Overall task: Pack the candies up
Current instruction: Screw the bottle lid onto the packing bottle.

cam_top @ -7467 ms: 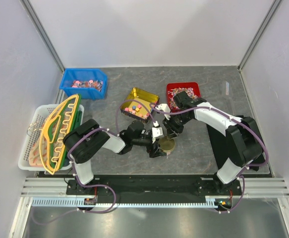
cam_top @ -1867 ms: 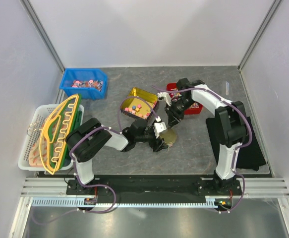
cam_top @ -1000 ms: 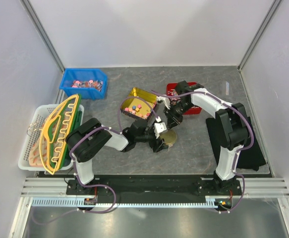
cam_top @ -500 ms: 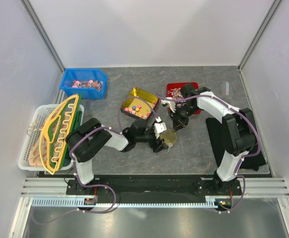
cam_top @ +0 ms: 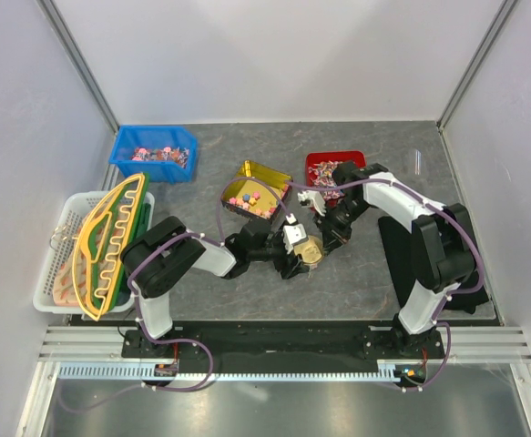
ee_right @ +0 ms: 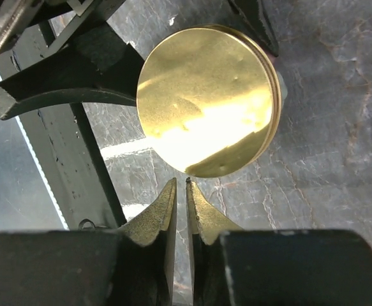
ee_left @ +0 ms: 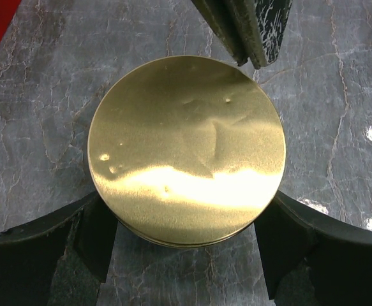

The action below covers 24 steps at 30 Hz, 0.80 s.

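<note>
Round gold tin [ee_left: 186, 150] is clamped by left gripper [ee_left: 184, 237], lid on. Right gripper [ee_right: 180, 191] is pinched together, empty, just beside the tin's rim. Candies [cam_top: 250, 198] are seen in open gold box [cam_top: 267, 170] behind. Tin could be skidded or tipped if the rim is pushed off-centre.

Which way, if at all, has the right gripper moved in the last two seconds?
Yes: the right gripper drew back from the red bin, toward the view's bottom.

I see a round, shiny gold metal tin [ee_left: 186, 150] on a dark grey, white-veined surface [ee_left: 39, 95]; farther left, pink, yellow, orange candies [cam_top: 251, 198].
</note>
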Tool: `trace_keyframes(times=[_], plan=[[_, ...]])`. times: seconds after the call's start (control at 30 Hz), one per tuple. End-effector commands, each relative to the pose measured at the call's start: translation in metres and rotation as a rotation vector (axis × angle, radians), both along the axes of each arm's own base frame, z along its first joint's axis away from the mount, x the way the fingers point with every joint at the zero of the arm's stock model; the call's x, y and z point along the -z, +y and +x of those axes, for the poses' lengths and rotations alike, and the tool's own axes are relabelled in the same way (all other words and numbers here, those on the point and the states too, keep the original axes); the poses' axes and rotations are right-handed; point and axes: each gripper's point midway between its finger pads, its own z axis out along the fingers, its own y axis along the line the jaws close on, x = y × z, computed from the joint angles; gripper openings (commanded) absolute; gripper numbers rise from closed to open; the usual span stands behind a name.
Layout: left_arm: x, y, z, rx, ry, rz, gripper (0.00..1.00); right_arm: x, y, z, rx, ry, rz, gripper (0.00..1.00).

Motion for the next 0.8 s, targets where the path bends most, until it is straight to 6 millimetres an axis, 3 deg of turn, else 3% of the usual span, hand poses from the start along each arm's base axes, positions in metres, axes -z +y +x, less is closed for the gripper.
trace_keyframes(times=[0.0,0.2,0.37,0.77], plan=[[0.032,0.018,0.004,-0.055,0.036,0.114,0.57,-0.031,0.005,0.019,0.016,-0.09,0.044,0.17],[0.032,0.018,0.004,-0.056,0.034,0.114,0.57,-0.047,0.022,0.057,0.048,-0.151,0.094,0.25],[0.032,0.019,0.005,-0.058,0.036,0.115,0.57,-0.036,0.036,0.077,0.049,-0.116,0.125,0.29],[0.032,0.018,0.004,-0.055,0.038,0.116,0.57,-0.01,0.059,0.059,-0.02,-0.021,0.147,0.33]])
